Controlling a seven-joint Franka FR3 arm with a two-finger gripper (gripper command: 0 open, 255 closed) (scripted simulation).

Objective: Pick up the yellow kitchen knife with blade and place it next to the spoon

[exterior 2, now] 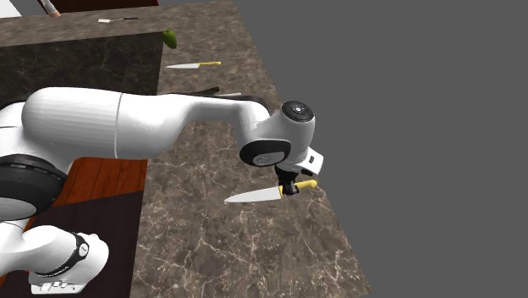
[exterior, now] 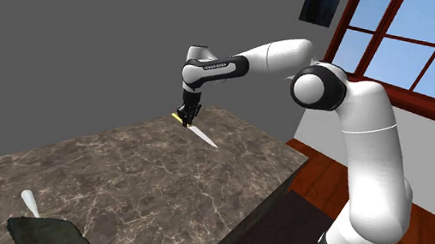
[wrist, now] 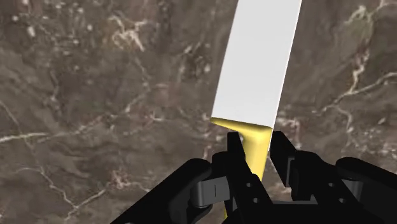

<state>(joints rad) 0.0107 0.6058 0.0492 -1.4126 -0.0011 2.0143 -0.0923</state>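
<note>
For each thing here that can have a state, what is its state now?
yellow-handled knife: held by its handle, blade pointing out beyond the jaws.
gripper: jaws shut on the yellow-handled knife.
spoon: lying on the counter, free.
second knife: lying flat on the counter, free.

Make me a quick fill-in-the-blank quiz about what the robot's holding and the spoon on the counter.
1. The gripper is shut on the knife's ____ handle.
2. Its white ____ sticks out past the fingers.
3. The spoon on the counter is drawn plain ____.
Missing words: yellow; blade; white.
</note>
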